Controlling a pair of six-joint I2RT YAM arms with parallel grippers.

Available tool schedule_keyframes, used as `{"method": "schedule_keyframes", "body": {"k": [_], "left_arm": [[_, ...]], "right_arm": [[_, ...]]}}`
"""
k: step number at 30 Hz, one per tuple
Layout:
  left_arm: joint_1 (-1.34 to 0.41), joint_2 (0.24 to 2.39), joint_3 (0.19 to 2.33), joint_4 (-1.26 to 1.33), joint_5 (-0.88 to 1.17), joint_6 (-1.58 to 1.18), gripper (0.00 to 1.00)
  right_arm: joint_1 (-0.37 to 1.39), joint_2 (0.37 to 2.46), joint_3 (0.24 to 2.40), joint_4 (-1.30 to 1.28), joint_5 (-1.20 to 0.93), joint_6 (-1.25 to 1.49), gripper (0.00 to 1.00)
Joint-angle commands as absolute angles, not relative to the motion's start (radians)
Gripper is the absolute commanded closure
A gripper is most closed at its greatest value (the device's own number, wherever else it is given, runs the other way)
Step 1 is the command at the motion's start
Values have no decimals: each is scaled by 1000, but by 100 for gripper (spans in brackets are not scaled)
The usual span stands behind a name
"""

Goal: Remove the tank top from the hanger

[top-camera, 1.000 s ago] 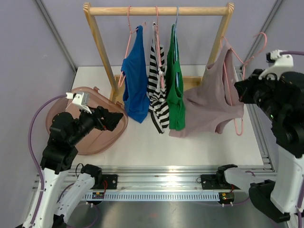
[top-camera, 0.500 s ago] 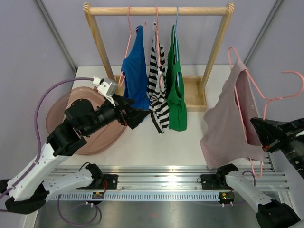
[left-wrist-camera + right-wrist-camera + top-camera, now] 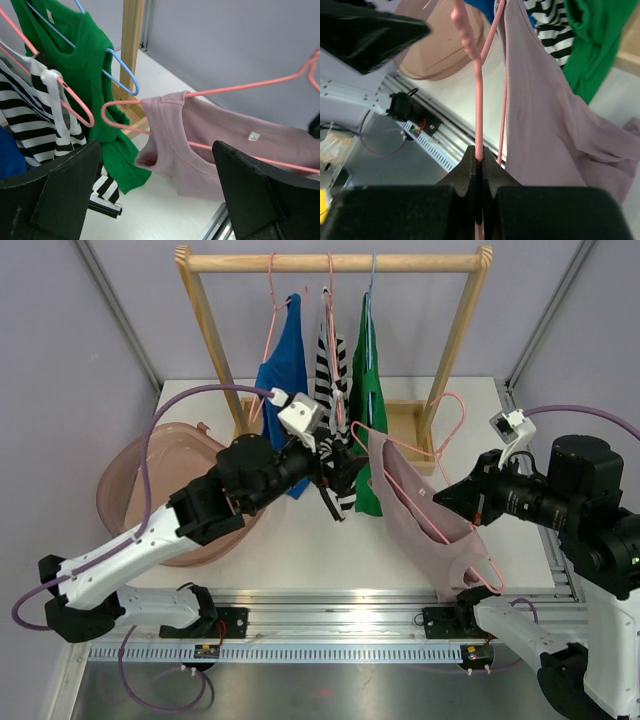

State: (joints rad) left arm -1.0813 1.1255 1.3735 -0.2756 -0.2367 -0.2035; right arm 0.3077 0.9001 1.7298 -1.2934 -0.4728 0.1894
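1. Out in front of the wooden rack (image 3: pixel 330 261), over the right half of the table, the mauve tank top (image 3: pixel 410 505) hangs on a pink hanger (image 3: pixel 446 430). It is off the rail and apart from the blue top (image 3: pixel 285 400), striped top (image 3: pixel 330 415) and green top (image 3: pixel 370 415) hanging there.
2. Right gripper (image 3: pixel 479 152): the jaws are pressed together on the hanger's wire, as the right wrist view shows plainly. The hanger is tilted and the garment drapes down from it. Whether the hem touches the table cannot be told.
3. Left gripper (image 3: pixel 345 468): the jaws are spread wide and aimed at the strap end. The left wrist view shows the strap between and beyond the fingers (image 3: pixel 60 195), with no contact.
4. Step in hand, as judged: the garment is being presented for stripping. The top is still threaded on the hanger, so the removal itself is not yet done.
5. The next move calls for the left jaws to close on fabric near the shoulder, not on the wire, and to draw it off along the hanger arm while the right holds firm. The strap may snag on the hanger's curled end.
6. Containers: a pink tub (image 3: pixel 120 475) sits at the table's left, partly hidden behind the left arm (image 3: pixel 150 540). Its visible part shows no garment.
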Motion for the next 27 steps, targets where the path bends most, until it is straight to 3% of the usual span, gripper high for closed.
{"method": "schedule_keyframes", "body": {"k": [1, 10, 12, 14, 15, 16, 19, 24, 27], "left_arm": [[-1100, 1167, 1400, -163, -307, -153, 5], [-1118, 1189, 1367, -146, -330, -149, 20], [-1117, 1189, 1356, -138, -356, -146, 28], [-1118, 1189, 1355, -140, -374, -141, 46], [-1117, 1189, 1361, -146, -389, -143, 61], [-1117, 1189, 1362, -152, -397, -144, 65], [-1117, 1166, 1358, -178, -439, -152, 69], [-1118, 1100, 1316, -222, -537, -166, 81], [-1117, 1054, 1287, -241, -566, -170, 70]], "right_arm": [[314, 868, 1730, -1170, -653, 210, 100], [325, 859, 1753, -1138, -776, 232, 100], [325, 862, 1764, -1134, -802, 236, 100], [327, 864, 1767, -1132, -811, 235, 100], [330, 864, 1770, -1138, -780, 230, 100], [333, 864, 1773, -1152, -750, 223, 100], [350, 876, 1770, -1176, -634, 198, 100], [356, 905, 1724, -1167, -615, 189, 100], [362, 925, 1721, -1154, -655, 193, 100]]}}
